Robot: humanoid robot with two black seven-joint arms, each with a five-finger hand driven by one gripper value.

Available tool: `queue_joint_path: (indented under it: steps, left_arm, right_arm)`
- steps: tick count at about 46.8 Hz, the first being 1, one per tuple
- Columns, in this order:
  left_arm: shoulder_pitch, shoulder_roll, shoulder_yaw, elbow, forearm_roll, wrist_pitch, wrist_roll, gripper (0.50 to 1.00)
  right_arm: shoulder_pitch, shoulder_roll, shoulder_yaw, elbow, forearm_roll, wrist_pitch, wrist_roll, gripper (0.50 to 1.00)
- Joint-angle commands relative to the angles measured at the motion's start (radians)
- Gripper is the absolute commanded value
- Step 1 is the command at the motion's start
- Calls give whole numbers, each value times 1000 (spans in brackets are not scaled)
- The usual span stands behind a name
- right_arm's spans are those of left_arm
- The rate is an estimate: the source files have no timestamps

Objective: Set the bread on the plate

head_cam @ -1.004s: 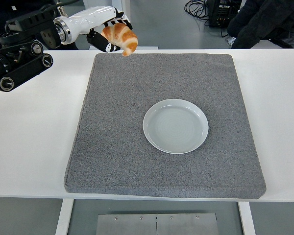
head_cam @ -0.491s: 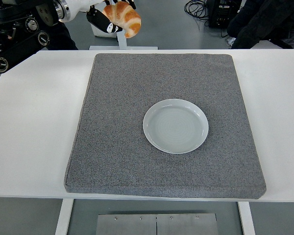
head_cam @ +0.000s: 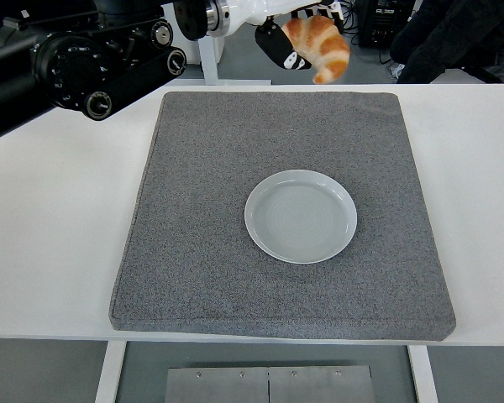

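Bread (head_cam: 319, 46) is up in the air past the mat's (head_cam: 202, 252) far edge, w/ left hand (head_cam: 287, 44) fingers curled round it. Looks light, soft, crumbly; hold mid part gently. Plate (head_cam: 301, 216) is empty.

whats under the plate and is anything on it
The plate sits on the grey mat, which lies on the white table. Nothing is on it. The mat directly beneath the plate is covered.

One head view, set high at the table's (head_cam: 59, 210) near edge, faces forward and down, taking in the whole mat (head_cam: 202, 168).
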Motion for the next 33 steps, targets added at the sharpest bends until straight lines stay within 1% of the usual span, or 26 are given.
queue_joint_path:
  steps: [1,6,16,22,29,33]
  left_arm:
    - [-12,-54,48,17,-14,-2,-13,500]
    - [-12,-110,79,33,-16,0,-35,500]
    - [-11,-110,84,51,-16,-2,-41,500]
    - [-15,-110,121,53,-17,-5,-41,500]
    - [-9,-110,141,48,-16,-6,-69,500]
    - [-3,-110,147,39,-16,-6,-72,500]
  right_arm:
    - [0,0,0,0,0,0,1,1000]
    - [0,0,0,0,0,0,-1,1000]
    - [0,0,0,0,0,-2,1,1000]
    - [0,0,0,0,0,0,-1,1000]
    - [0,0,0,0,0,0,-1,1000]
    - [0,0,0,0,0,-2,-1,1000]
